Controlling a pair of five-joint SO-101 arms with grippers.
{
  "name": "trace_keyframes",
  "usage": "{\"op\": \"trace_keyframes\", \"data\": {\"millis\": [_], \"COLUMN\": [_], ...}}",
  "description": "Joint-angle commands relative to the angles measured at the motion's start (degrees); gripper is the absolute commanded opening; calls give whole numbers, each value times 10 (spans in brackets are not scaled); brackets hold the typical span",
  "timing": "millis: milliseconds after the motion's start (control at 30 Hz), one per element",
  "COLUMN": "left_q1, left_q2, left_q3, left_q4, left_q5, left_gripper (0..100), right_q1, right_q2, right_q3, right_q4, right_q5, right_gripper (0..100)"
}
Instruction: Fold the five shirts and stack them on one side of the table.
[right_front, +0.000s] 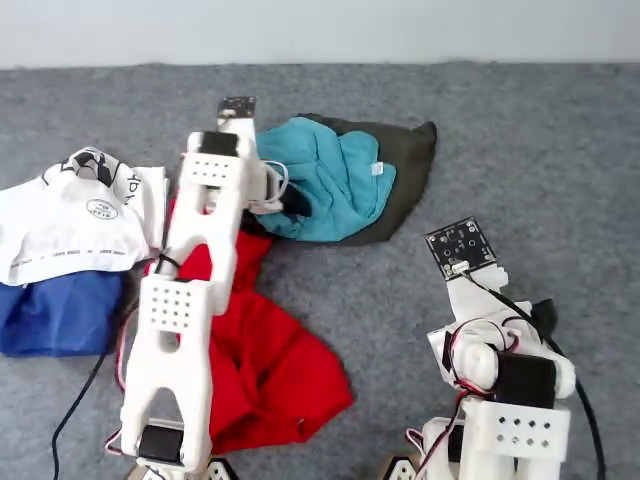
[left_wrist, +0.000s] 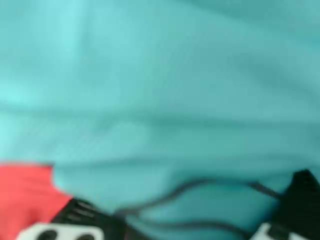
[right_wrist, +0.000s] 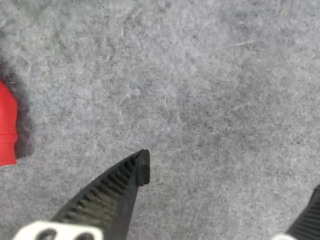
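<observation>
Teal shirt: the teal shirt (right_front: 335, 180) lies crumpled at 12 o'clock on the table (right_front: 540, 150), partly over a dark shirt (right_front: 410, 160).
Other shirts: the red shirt (right_front: 265, 365) is spread at 7 o'clock, the white shirt (right_front: 70, 225) is at 9 o'clock, and the blue shirt (right_front: 55, 315) is just under it at 8 o'clock. All are loose and none is folded.
Left gripper: the left gripper (right_front: 268, 192) is pressed into the teal shirt's 9 o'clock edge. It is open and does not grip the cloth yet.
Right gripper: the right gripper (right_wrist: 227, 185) hangs at 4 o'clock over bare table with its fingers spread wide, holding nothing.
Step in hand: probably taking the teal shirt off the heap to lay it flat. The task looks barely begun.
Next move: it calls for a firm pinch on one layer only, then a pull toward open table, with the right arm helping to spread the shirt.
Hard to make out: the left wrist view is so close to the teal cloth that it is blurred. Most of the dark shirt is covered.
</observation>
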Motion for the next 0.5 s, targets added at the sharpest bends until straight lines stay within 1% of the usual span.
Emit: {"op": "trace_keyframes", "data": {"millis": [0,100,267,367,467], "left_q1": [26,39,49,35,4], "left_q2": [31,53,99,122,123], "left_q3": [-85,-147,-226,-270,-350], "left_q4": [-4,-6,-15,-4,33], "left_q5": [34,33,24,-26,-61], "left_gripper": [374,261,14,13,13], "right_q1": [4,4,4,4,4], "right_q2": [0,0,0,-1,-1], "right_q3": [-2,-2,-2,-2,-2], "right_q4": [-11,-11,-11,-11,-11], "right_q5": [4,4,4,4,4], "right_gripper": [475,475,475,475,475]}}
